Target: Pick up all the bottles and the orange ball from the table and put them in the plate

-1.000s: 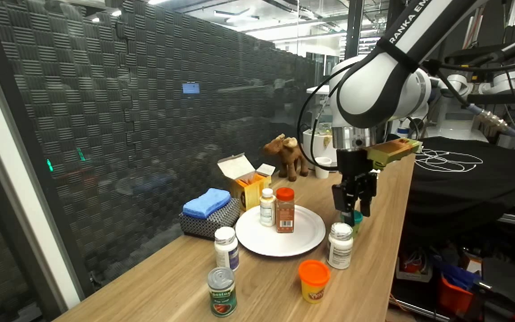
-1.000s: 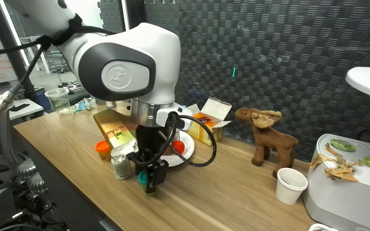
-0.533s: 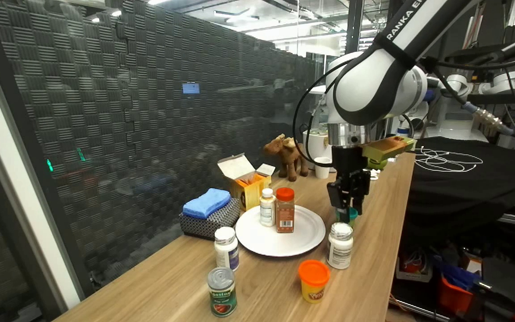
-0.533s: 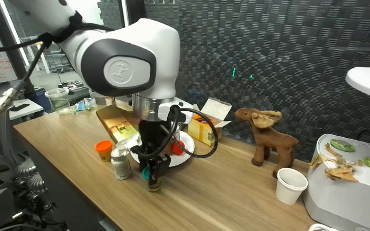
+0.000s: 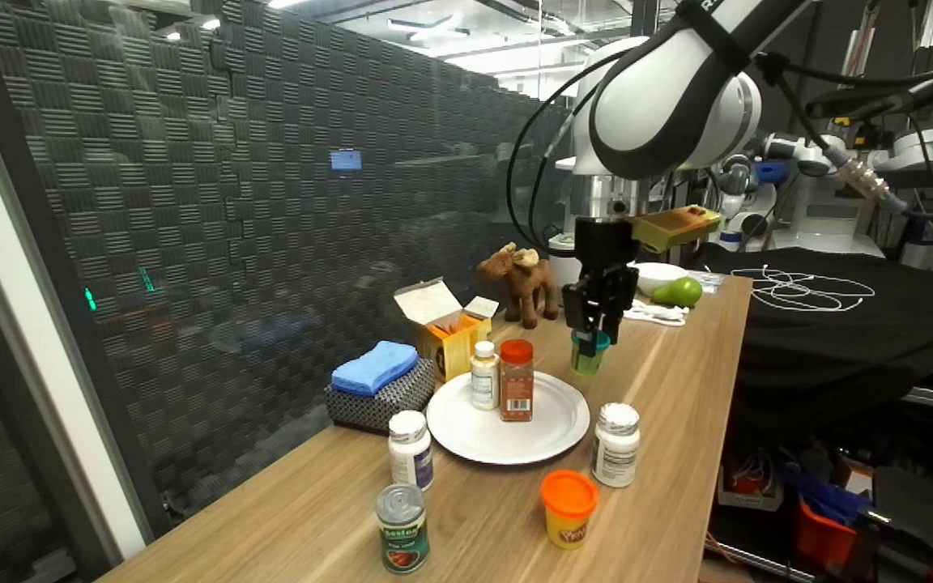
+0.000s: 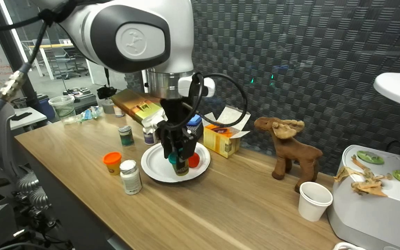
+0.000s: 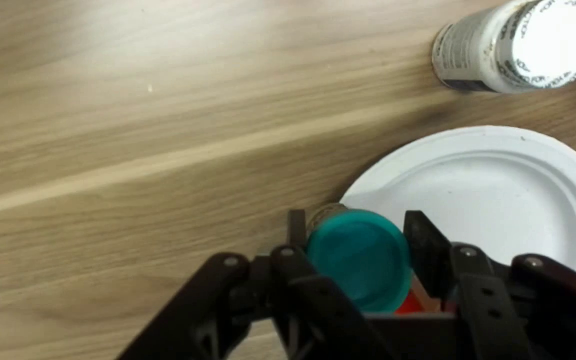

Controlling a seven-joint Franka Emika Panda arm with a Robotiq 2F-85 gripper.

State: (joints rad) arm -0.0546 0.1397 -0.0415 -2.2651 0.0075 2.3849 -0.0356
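My gripper (image 7: 358,235) is shut on the green tub with a teal lid (image 7: 360,260), its fingers pressed to both sides. The tub hangs roughly upright above the table (image 5: 313,534), and in an exterior view this tub (image 6: 181,170) overlaps the white plate (image 6: 155,165). On the plate stand a white-capped bottle (image 5: 484,380) and a red-capped jar (image 5: 517,393). Off the plate are two white bottles, one white bottle (image 5: 616,449) beside it and another white bottle (image 5: 411,457) at its opposite side. A green can (image 5: 402,530) stands nearby. There is also a short orange-lidded yellow tub (image 5: 569,510).
Behind the plate sit an open yellow carton (image 5: 456,348) and a blue cloth (image 5: 375,368) on a dark mesh box (image 5: 389,401). A brown toy moose (image 6: 288,149), white paper cups (image 6: 314,201) and a grey-white appliance (image 6: 377,215) line the table farther along.
The jaws have closed on the teal-lidded tub. Gripper and tub have risen off the table and moved away from the nearby white bottle. The other things stay where they were.
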